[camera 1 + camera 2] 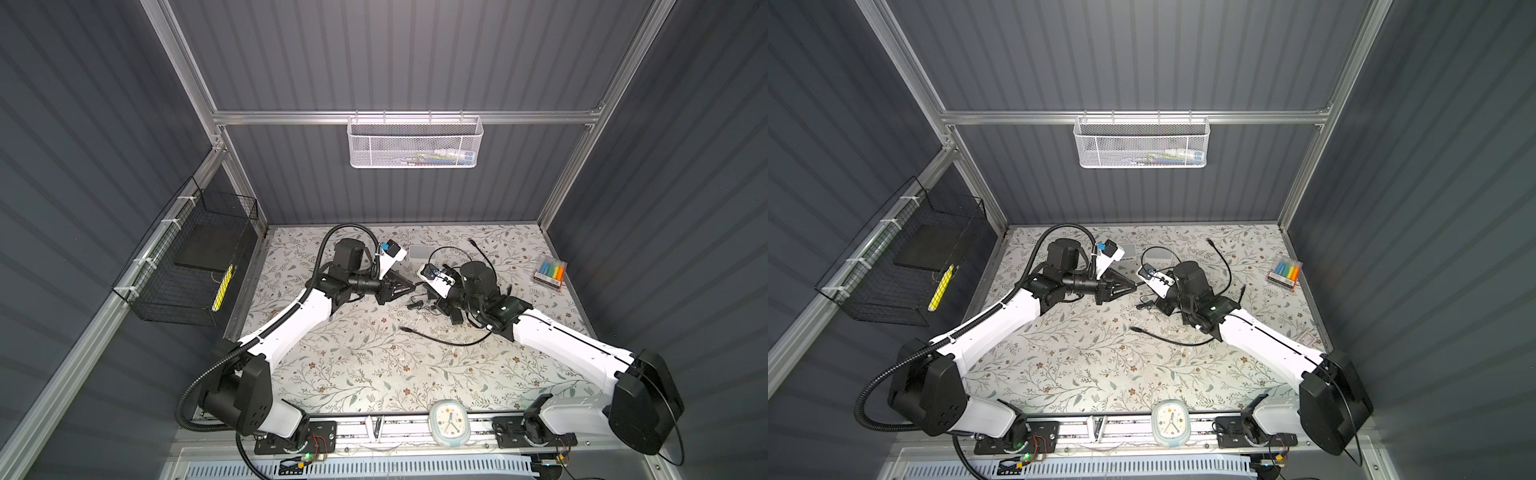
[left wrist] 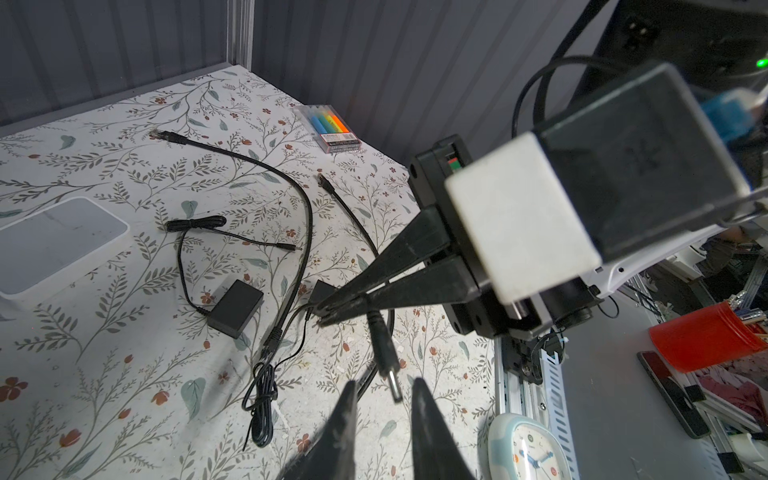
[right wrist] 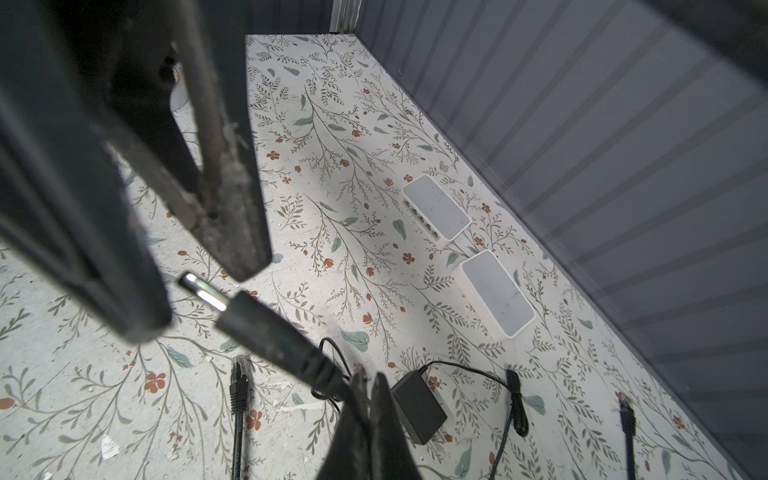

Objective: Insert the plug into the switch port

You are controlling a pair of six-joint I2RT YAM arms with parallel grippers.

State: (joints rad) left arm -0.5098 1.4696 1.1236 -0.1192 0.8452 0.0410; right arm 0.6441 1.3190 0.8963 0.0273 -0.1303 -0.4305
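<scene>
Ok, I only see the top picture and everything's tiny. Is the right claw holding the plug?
Observer: Yes. The left wrist view shows the right gripper shut on the rear of the plug.
Operator: And the other claw?
Observer: The left gripper is open, with the plug's metal tip between its fingers.
Operator: Where are the holes?
Observer: The right wrist view shows a row of ports along one side of a white switch; a second switch lies beside it.
</scene>
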